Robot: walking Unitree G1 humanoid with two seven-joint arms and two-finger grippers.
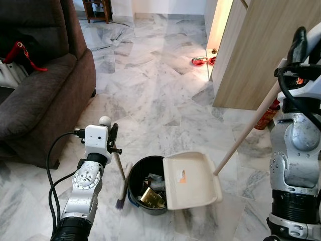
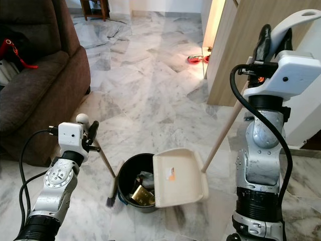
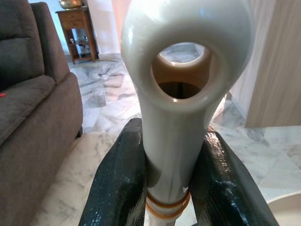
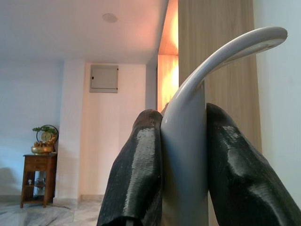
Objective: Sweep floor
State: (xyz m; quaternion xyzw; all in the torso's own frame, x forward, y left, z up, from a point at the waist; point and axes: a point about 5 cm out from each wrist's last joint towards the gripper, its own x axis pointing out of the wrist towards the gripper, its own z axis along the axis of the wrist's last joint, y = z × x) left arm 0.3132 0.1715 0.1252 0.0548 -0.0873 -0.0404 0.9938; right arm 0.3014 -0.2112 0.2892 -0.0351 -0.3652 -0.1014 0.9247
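No legible text, label, brand or number on any surface in view.

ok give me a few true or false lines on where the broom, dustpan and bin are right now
1. The left gripper is shut on the broom handle. True.
2. The dustpan lies flat on the floor, far from the bin. False: it is tipped against the rim of the black bin.
3. The bin is empty. False: rubbish, including something gold, lies inside.
4. The right gripper clamps the dustpan's long handle. True.
5. The brown sofa stands on the robot's right. False: it is on its left.
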